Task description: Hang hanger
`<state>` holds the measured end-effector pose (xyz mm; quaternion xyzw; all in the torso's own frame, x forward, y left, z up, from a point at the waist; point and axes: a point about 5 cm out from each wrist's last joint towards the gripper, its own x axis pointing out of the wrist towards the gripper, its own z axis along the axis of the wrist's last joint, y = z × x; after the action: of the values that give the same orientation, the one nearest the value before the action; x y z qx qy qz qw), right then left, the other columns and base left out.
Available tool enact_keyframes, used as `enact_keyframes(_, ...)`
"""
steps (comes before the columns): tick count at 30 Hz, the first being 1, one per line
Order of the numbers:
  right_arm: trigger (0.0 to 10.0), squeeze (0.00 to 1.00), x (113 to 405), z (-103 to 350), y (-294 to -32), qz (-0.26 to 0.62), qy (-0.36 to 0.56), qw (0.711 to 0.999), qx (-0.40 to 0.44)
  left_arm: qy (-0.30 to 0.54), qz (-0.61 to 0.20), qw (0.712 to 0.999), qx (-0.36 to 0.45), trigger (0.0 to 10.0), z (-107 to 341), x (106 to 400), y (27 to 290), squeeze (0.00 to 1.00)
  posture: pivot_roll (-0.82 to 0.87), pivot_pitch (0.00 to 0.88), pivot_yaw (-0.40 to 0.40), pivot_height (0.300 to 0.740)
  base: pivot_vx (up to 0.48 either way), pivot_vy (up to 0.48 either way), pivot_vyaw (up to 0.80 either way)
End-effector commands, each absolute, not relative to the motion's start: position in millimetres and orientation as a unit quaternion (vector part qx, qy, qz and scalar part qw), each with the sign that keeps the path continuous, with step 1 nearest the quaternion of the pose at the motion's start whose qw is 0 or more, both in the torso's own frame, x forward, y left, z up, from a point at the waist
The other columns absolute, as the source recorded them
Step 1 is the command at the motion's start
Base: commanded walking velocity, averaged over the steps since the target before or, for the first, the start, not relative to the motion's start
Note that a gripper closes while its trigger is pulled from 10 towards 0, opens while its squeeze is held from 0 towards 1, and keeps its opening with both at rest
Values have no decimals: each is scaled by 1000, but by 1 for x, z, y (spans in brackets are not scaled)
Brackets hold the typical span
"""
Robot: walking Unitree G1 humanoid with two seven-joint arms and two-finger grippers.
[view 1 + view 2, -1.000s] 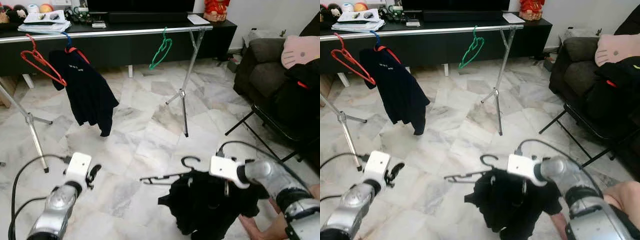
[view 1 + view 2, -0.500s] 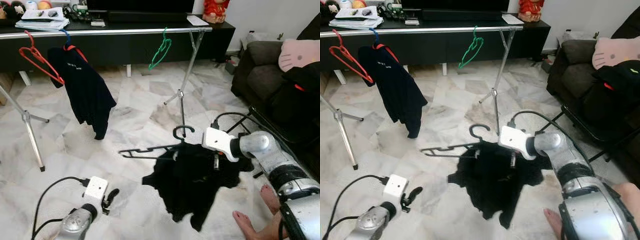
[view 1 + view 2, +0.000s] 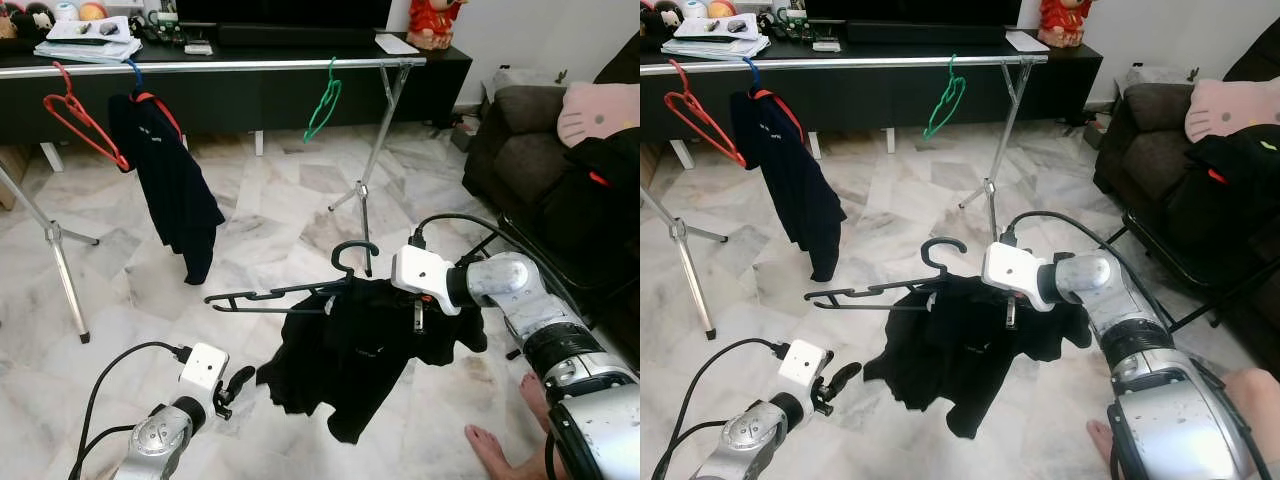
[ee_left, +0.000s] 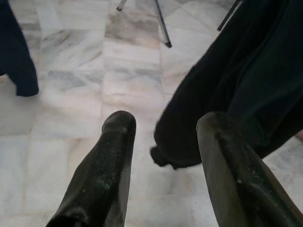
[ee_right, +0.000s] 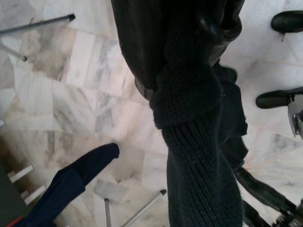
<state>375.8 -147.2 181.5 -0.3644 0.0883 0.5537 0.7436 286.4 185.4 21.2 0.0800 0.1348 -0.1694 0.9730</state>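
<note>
Raised since before, right gripper (image 3: 418,305) pinches black hanger (image 3: 285,293) bearing black shirt (image 3: 350,355); wrist view shows left gripper (image 4: 163,161) spread.

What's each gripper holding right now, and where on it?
The right gripper grips the black hanger with its black garment at one shoulder end, through the fabric. The left gripper is open, holding nothing.

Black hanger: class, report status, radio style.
Right pincer shut on black hanger, dark garment draped. Left pincer open, low. Rail ahead, nothing between.
</note>
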Motion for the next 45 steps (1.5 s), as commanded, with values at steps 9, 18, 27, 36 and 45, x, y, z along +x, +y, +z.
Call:
enact_keyframes(9, 0, 0, 378, 200, -135, 565, 41, 730, -382, 142, -226, 956, 121, 10000, 20, 285, 177, 0, -35, 57, -110, 740, 0, 0, 0)
enact_keyframes(18, 0, 0, 377, 198, -136, 565, 46, 725, -391, 170, -298, 927, 154, 10000, 15, 275, 184, 0, -33, 59, -108, 740, 0, 0, 0)
enact_keyframes(27, 0, 0, 377, 198, -134, 564, 43, 725, -393, 171, -338, 911, 163, 10000, 17, 275, 175, 0, -34, 62, -110, 740, 0, 0, 0)
enact_keyframes(36, 0, 0, 378, 201, -133, 563, 39, 725, -394, 169, -299, 921, 186, 10000, 20, 283, 179, 0, -39, 68, -111, 740, 0, 0, 0)
enact_keyframes(45, 0, 0, 378, 201, -131, 564, 37, 725, -393, 165, -290, 927, 169, 10000, 21, 284, 178, 0, -38, 73, -117, 740, 0, 0, 0)
